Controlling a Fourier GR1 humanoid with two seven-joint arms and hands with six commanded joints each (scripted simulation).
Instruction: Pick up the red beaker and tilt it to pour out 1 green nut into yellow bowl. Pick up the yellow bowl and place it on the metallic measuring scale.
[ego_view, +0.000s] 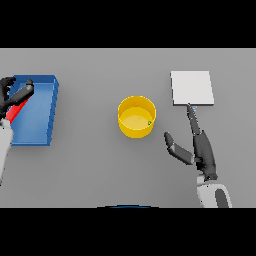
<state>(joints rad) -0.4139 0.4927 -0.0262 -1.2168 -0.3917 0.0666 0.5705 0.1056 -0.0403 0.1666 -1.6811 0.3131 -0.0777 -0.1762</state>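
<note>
At the far left of the frame, the left hand (11, 92) has its dark fingers curled round the red beaker (16, 111), which lies tilted over the left part of a blue tray (42, 107). The tray sits on the grey table (90, 165) in the upper left. Near the middle of the frame stands the yellow bowl (136, 116), upright, with a small green nut (149, 122) inside it against the right wall. To the right, in the upper right of the frame, lies the metallic measuring scale (192, 88), a pale square plate well apart from the bowl. Below it, the right hand (202, 152) is spread open, thumb out toward the bowl, one straight finger reaching up to the scale's lower edge.
</note>
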